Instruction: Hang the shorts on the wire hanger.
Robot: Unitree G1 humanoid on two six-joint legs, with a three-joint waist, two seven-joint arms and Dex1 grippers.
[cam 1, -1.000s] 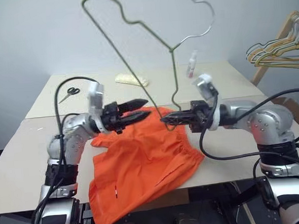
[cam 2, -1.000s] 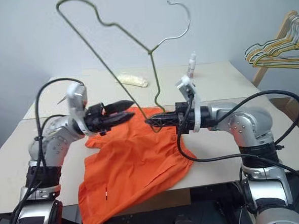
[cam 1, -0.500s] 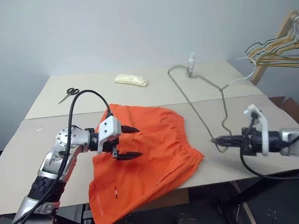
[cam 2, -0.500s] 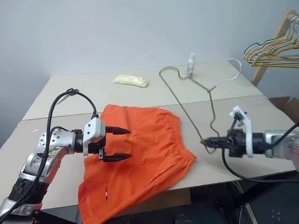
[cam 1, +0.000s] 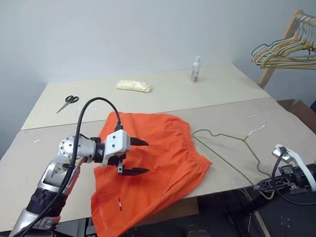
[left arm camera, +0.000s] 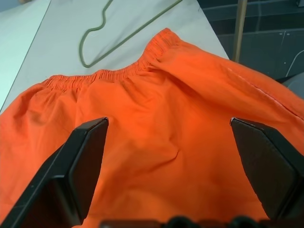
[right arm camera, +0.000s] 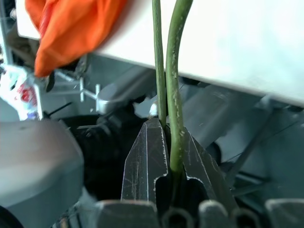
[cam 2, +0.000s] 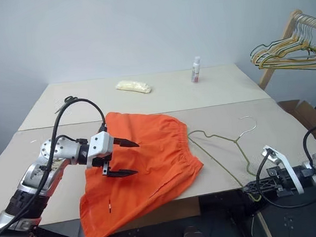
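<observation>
While shorts (cam 1: 150, 162) lie spread on table (cam 1: 53, 157), front part draped over near edge, left gripper (cam 1: 133, 156) is held wide open above them, nothing gripped. Wire hanger (cam 1: 229, 146) lies flat just right of shorts, one corner pinched in shut right gripper (cam 1: 259, 186) off table edge.

Left end effector (left arm camera: 173, 156) hovering with jaws spread wide above the orange shorts (left arm camera: 156, 142); gathered waistband (left arm camera: 114, 73) lying across the pale bench (left arm camera: 52, 38), the wire hanger (left arm camera: 118, 35) resting just beyond it.
</observation>
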